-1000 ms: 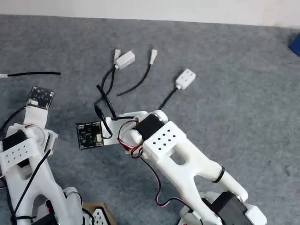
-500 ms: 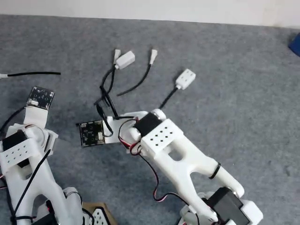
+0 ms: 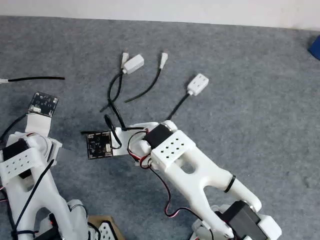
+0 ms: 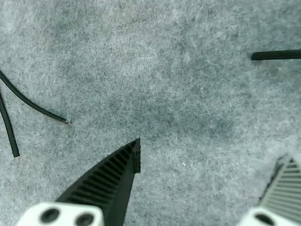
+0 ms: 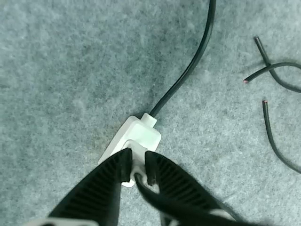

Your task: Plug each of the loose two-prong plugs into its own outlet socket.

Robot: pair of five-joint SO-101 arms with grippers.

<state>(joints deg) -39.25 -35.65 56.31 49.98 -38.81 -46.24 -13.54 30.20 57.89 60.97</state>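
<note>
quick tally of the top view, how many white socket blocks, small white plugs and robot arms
white socket blocks: 2
small white plugs: 3, one of them cut off by the left edge
robot arms: 2
total: 7

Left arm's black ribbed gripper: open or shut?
Open: the left gripper has black fingers wide apart over the grey felt mat, nothing between them.
</note>
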